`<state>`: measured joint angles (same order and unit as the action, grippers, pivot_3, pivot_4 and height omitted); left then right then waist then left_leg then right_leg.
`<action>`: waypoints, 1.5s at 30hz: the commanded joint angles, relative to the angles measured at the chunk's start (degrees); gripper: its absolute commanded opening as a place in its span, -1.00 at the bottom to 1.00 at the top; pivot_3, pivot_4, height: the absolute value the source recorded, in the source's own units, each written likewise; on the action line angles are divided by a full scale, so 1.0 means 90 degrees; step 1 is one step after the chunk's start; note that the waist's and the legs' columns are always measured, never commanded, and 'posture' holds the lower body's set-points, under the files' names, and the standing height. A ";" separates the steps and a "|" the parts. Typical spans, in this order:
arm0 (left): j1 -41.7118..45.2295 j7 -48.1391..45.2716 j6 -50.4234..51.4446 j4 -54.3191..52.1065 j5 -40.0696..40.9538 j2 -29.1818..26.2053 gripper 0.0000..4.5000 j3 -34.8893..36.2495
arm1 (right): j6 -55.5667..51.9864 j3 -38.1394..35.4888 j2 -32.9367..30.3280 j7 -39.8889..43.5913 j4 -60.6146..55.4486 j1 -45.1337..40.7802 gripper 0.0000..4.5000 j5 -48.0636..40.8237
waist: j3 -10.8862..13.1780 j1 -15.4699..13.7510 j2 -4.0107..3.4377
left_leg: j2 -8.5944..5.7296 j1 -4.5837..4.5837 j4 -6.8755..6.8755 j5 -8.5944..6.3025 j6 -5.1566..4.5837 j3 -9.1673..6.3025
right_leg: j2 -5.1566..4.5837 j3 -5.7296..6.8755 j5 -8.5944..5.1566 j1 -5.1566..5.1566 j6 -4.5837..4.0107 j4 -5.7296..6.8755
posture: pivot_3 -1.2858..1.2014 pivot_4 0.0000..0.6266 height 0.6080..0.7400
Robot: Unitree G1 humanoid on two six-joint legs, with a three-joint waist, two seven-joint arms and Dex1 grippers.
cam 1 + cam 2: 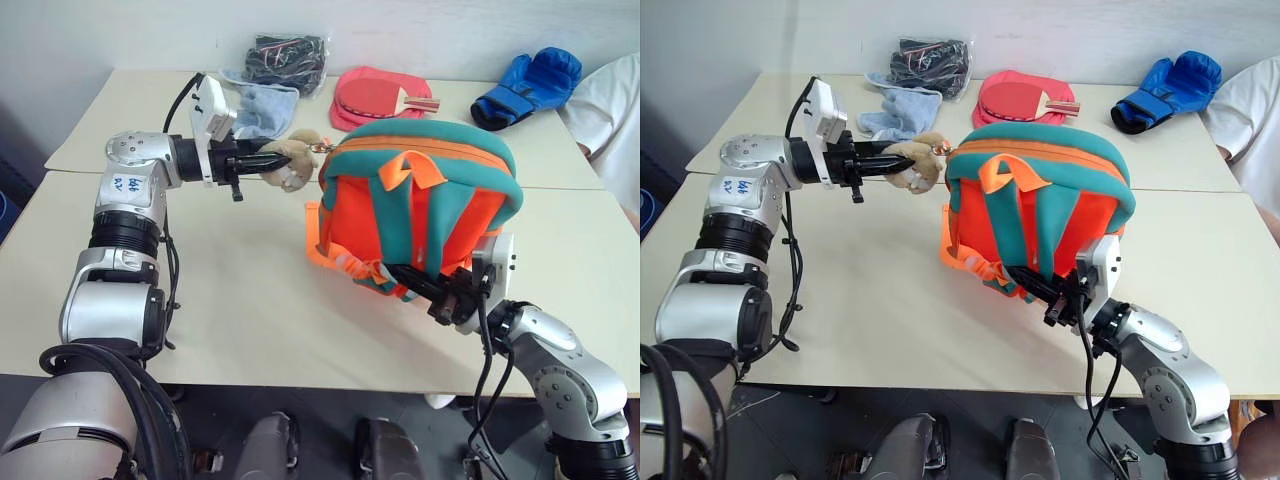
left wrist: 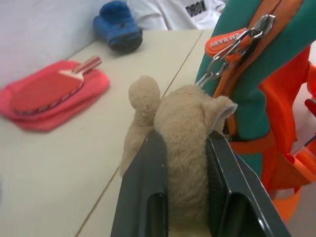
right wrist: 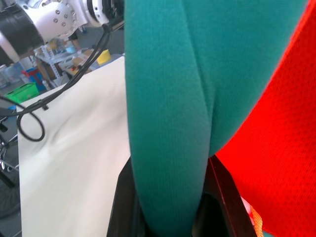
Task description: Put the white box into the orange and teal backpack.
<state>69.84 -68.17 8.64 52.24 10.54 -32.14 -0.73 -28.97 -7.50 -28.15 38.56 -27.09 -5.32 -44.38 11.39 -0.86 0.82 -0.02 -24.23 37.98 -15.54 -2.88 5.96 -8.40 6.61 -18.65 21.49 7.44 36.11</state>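
Note:
The orange and teal backpack (image 1: 430, 200) stands upright in the middle of the table (image 1: 230, 290), its teal straps facing me. A beige plush toy (image 1: 293, 160) hangs from its zipper pull at the top left corner. My left gripper (image 1: 278, 160) reaches in level from the left and is shut on that toy; the left wrist view shows both black fingers (image 2: 148, 187) pressing its sides. My right gripper (image 1: 398, 271) is at the bag's lower front, shut on a teal strap (image 3: 168, 98). The white box is out of view.
Along the far edge lie a light blue cloth (image 1: 265, 105), a black bundle in a clear bag (image 1: 288, 58), a red paddle case (image 1: 375, 95) and a blue boxing glove (image 1: 528, 85). A person in white (image 1: 612, 105) sits at the far right.

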 commanded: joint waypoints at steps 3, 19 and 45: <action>-0.0616 -0.0195 0.1653 -0.1048 -0.0746 -0.0322 -0.70 -0.0922 | 0.0316 -0.0183 0.0175 -0.0111 -0.0311 0.0152 -1.00 -0.0003 | -0.0001 0.0015 0.0000 | -0.0002 0.0001 0.0000 0.0000 0.0000 0.0001 | 0.0000 -0.0004 0.0000 0.0000 0.0000 0.0005 | 0.03 -0.52 1.00; -0.2825 0.1139 0.0651 -0.3259 -0.0008 0.0178 -0.70 0.0164 | 0.0570 0.0028 0.0344 0.0235 0.0215 -0.0111 -1.00 0.0159 | -0.0002 0.0095 -0.0002 | 0.0004 0.0009 0.0004 0.0001 0.0002 -0.0002 | -0.0004 -0.0015 0.0000 -0.0003 0.0000 0.0011 | 0.03 -0.52 1.00; -0.8215 0.0200 -0.0401 -0.7077 0.1581 -0.1440 1.00 0.2568 | 0.4386 -0.1799 -0.2612 0.4193 0.3729 0.0761 0.99 0.2112 | -0.0007 0.0104 -0.0011 | 0.0022 0.0064 -0.0008 -0.0035 0.0008 0.0012 | -0.0030 -0.0039 0.0000 -0.0044 -0.0001 -0.0031 | 0.03 -0.52 1.00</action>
<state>-3.62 -67.38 5.37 -9.53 24.06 -44.70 21.22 7.97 -23.94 -50.61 75.14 5.23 2.27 -25.86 11.33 0.07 0.72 0.24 -23.44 37.88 -15.91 -2.73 6.09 -8.66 6.27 -18.67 20.91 7.39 35.81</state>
